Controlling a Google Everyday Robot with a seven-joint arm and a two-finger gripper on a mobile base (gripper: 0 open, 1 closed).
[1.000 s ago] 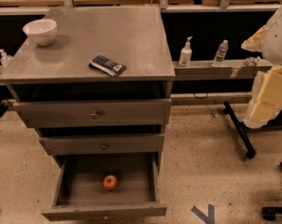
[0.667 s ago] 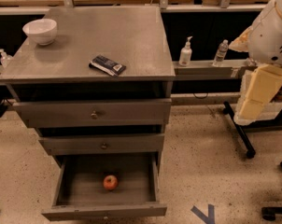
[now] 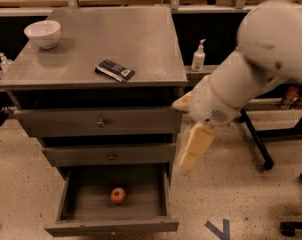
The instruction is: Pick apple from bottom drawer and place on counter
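Note:
The small red-orange apple [image 3: 118, 195] lies in the middle of the open bottom drawer [image 3: 112, 226], a grey metal tray pulled out at the foot of the cabinet. The grey speckled counter [image 3: 141, 49] tops the cabinet. My white arm reaches in from the upper right, and the gripper [image 3: 195, 146] hangs at the cabinet's right edge, level with the middle drawer, above and to the right of the apple. It holds nothing that I can see.
A white bowl [image 3: 42, 33] stands at the counter's back left and a dark packet [image 3: 115, 70] lies near its front. A soap bottle stands on a ledge to the right. Black stand legs [image 3: 255, 141] and a caster [image 3: 289, 228] are on the floor at right.
My arm has swung in from the far right toward the cabinet and lowered, so the gripper now hangs by the cabinet's right edge. The apple and drawer have not moved.

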